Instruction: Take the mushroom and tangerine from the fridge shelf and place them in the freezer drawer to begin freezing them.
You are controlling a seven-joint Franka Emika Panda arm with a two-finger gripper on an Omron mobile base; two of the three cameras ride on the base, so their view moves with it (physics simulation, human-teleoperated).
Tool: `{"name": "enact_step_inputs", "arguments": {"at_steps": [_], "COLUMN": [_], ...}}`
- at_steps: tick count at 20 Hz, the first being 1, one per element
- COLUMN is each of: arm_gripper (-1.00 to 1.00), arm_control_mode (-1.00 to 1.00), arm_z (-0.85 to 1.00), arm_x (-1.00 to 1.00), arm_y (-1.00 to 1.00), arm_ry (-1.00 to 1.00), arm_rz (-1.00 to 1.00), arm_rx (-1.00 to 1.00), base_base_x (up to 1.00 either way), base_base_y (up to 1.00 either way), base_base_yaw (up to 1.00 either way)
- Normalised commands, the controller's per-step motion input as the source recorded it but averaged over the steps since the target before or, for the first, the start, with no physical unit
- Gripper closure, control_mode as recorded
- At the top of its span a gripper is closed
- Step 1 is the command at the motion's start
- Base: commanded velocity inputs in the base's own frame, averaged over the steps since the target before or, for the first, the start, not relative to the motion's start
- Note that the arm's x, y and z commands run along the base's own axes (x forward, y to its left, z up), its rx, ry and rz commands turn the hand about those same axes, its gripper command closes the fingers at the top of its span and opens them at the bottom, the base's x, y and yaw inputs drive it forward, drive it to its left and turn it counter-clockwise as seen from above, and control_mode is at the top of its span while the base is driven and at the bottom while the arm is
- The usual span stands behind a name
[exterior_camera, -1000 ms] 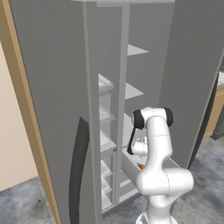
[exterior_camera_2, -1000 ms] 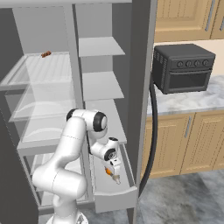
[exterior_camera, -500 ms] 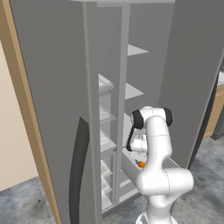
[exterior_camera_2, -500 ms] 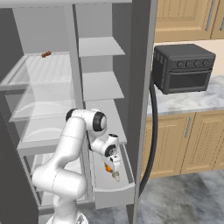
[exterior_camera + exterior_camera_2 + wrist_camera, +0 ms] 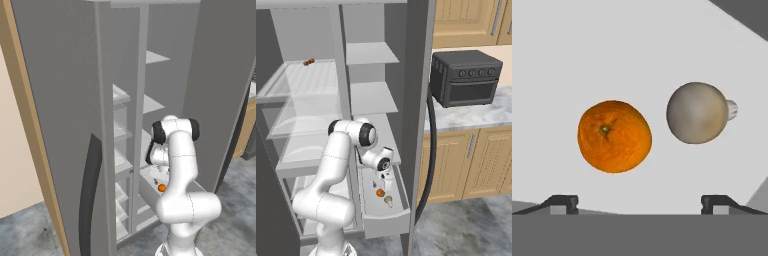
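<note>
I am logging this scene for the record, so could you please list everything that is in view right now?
tangerine: one, bright orange, lying on the freezer drawer's floor, next to the mushroom but apart from it.
mushroom: one, tan-beige with a pale stub of stem, lying in the drawer.
freezer drawer: one, pale grey-white, pulled out low in the fridge.
fridge shelves: several, pale grey, stacked above the drawer.
small brown item: one, on the top left shelf, too small to identify.
toaster oven: one, black, on the grey counter to the right.
cabinets: wooden, below and above the counter.
gripper: one, dark tips, open, over the drawer, holding nothing.
</note>
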Motion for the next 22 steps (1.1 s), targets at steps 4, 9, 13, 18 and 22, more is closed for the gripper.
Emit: {"name": "enact_step_inputs", "arguments": {"at_steps": [4, 9, 13, 18, 22], "arm_gripper": [-1.0, -1.0, -1.0, -1.0, -1.0], "arm_control_mode": [-1.0, -1.0, -1.0, -1.0, -1.0], "arm_z": [0.99, 0.68, -0.06, 0.85, 1.0], "arm_x": [-1.0, -1.0, -1.0, -1.0, -0.86], "arm_y": [-0.04, -0.2, -0.64, -0.12, 0.57], "arm_ry": [-0.13, -0.13, -0.26, -0.34, -0.38], "arm_rz": [0.0, 0.0, 0.0, -0.01, 0.0], "arm_rx": [0.0, 0.0, 0.0, 0.03, 0.0], "base_base_x": [0.0, 0.0, 0.0, 0.0, 0.0], "base_base_y": [0.0, 0.0, 0.0, 0.0, 0.0], "base_base_yaw": [0.0, 0.0, 0.0, 0.0, 0.0]}}
